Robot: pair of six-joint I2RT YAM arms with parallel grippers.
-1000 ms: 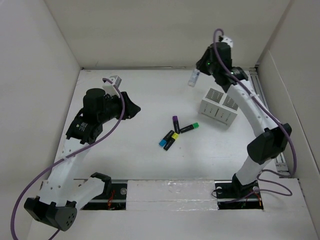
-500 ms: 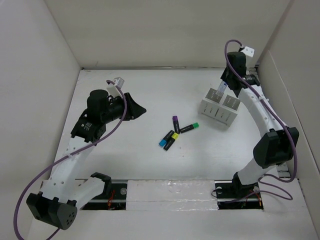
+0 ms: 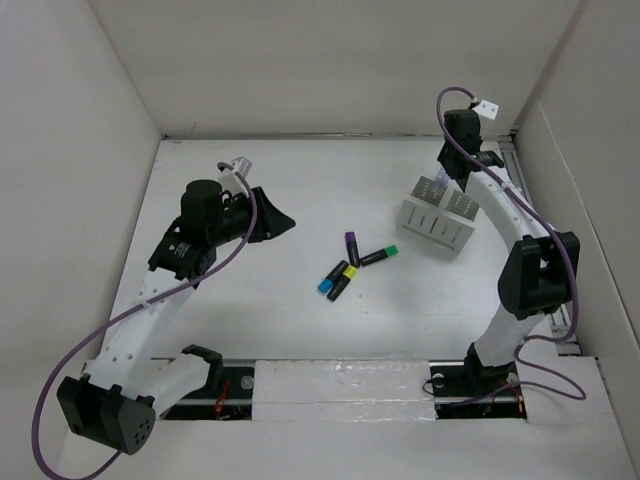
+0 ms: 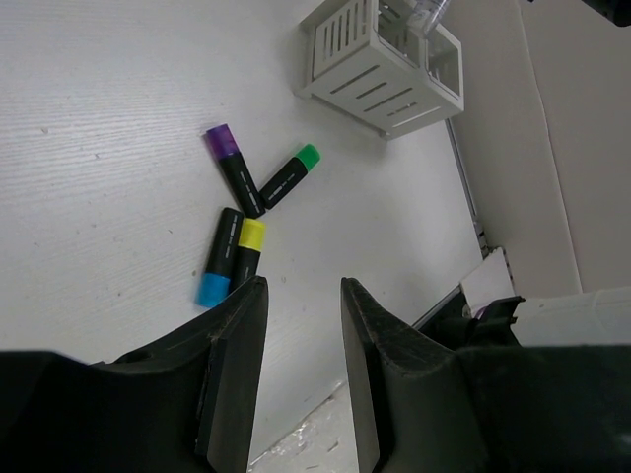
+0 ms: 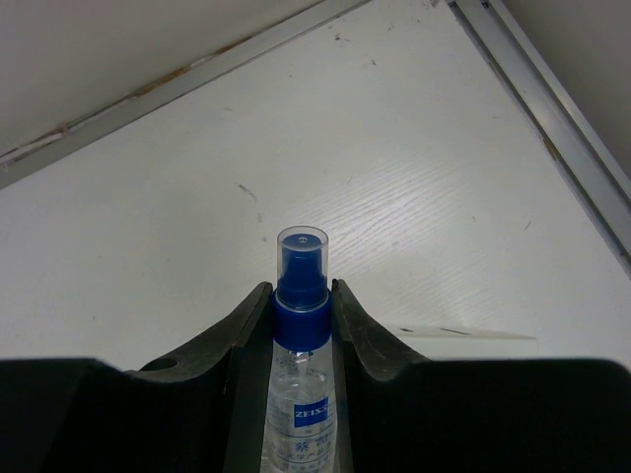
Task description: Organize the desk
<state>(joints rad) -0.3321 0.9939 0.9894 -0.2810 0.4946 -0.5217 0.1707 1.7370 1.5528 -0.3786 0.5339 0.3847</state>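
Note:
The white desk [image 3: 250, 310] holds several highlighter markers at its middle: purple-capped [image 3: 351, 244], green-capped [image 3: 381, 254], yellow-capped [image 3: 345, 277] and blue-capped [image 3: 326, 284]. They also show in the left wrist view, purple [image 4: 233, 168], green [image 4: 291, 175], yellow [image 4: 246, 251] and blue [image 4: 217, 258]. My left gripper [image 3: 281, 222] is open and empty, to the left of the markers and above the desk [image 4: 303, 288]. My right gripper [image 3: 446, 168] is shut on a clear spray bottle with a blue cap [image 5: 302, 325]. It holds the bottle at the back of the white slotted organiser [image 3: 437, 217].
The organiser shows at the top of the left wrist view [image 4: 365, 69], with the bottle [image 4: 428, 14] held tilted over its compartments. White walls enclose the desk on the left, back and right. A metal rail [image 5: 552, 128] runs along the right edge. A glossy strip [image 3: 340, 385] lies along the near edge.
My right arm swung right from behind and left of the organiser and brought the bottle over its back side. My left gripper edged right toward the markers.

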